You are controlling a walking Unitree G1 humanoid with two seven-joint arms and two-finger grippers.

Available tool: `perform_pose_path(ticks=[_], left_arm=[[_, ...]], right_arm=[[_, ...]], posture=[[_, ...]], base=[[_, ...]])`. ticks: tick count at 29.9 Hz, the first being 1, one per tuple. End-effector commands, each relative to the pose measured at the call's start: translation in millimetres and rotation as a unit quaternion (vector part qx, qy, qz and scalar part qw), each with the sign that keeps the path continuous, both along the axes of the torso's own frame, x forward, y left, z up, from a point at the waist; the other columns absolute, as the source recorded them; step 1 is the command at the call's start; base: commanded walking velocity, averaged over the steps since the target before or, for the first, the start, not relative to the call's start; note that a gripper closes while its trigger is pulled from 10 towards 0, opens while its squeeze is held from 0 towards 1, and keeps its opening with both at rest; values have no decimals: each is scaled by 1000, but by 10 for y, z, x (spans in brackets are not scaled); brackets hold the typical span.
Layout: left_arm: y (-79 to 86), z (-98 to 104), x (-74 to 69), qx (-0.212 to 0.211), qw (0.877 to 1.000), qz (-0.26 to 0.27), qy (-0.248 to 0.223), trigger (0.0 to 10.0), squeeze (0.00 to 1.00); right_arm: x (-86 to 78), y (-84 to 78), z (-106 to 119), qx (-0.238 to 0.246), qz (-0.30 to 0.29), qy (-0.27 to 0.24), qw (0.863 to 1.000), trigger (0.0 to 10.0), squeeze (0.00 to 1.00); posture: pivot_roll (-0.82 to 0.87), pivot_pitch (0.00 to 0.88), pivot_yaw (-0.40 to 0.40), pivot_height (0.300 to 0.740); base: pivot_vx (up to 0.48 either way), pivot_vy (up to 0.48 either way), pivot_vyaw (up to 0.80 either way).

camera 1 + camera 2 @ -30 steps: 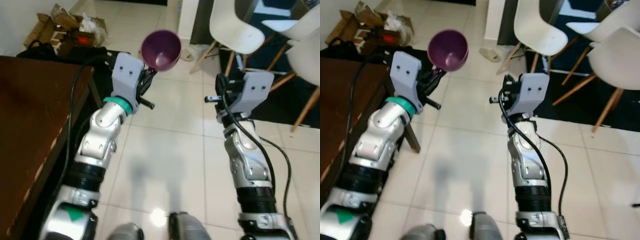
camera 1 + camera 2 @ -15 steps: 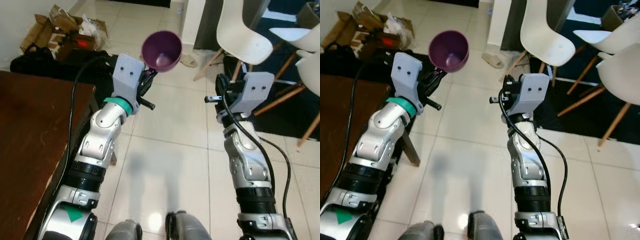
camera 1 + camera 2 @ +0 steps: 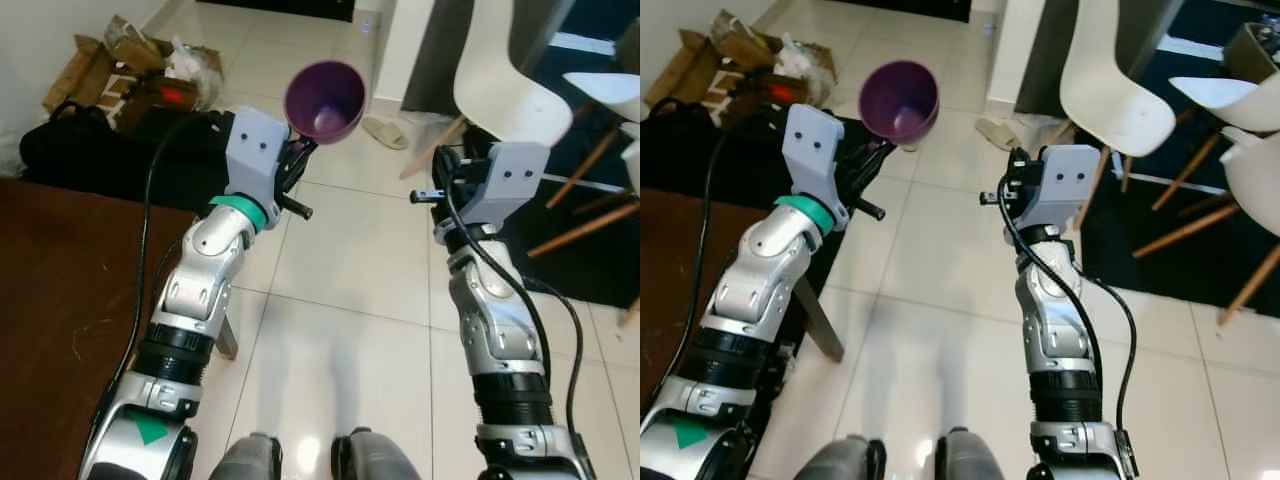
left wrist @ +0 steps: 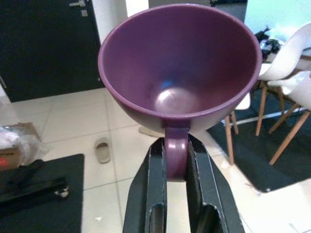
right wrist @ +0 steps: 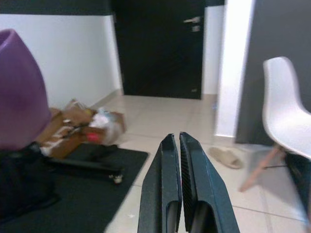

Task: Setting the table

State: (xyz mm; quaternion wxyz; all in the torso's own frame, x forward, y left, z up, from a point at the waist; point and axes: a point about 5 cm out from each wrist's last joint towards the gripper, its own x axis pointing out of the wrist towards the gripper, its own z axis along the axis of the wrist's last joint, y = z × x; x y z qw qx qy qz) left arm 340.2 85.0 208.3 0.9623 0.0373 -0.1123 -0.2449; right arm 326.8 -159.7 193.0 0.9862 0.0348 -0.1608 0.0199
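The dark wooden table (image 3: 50,330) lies off to the robot's left, its corner leg close beside the left arm. That is where I'd worry first: if the robot swings that arm in toward the tabletop without clearing the edge, elbow or cable could knock the wood and jolt the load. The white chair (image 3: 1110,85) ahead on the right is well apart, less of a threat.

The purple cup (image 3: 324,97) is up in the air over the tiled floor, held out front by the left gripper (image 4: 176,158) — its two black fingers pinch only the handle, with the bowl tipped open toward the robot. A grip that small lets the cup pivot or slip under a sudden turn, and it would fall on hard tile.

The right gripper (image 5: 179,145) is raised alongside, fingers pressed together on nothing.

Against a second ago, the arms and cup sit just as they did — but the table fills less of the head view and the chairs have slid off rightward, so the robot itself has turned or stepped.
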Motion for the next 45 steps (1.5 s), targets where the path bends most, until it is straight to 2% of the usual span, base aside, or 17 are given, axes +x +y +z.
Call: perform_pose_path(ticks=[1,18,45], left_arm=[[25,-43,-18,3,1000,4,9,10000,0],[36,-130,-35,26,999,22,38,10000,0],[12,-57,11,36,998,32,40,10000,0]], right_arm=[[-5,-23,-32,2,-5,6,1000,10000,0],[-7,-8,23,7,9,-7,1000,10000,0],[-22,7,22,11,14,-10,1000,10000,27]], posture=[[23,0,43,740],[18,0,43,740],[14,0,57,740]], base=[[0,0,800],[0,0,800],[0,0,800]])
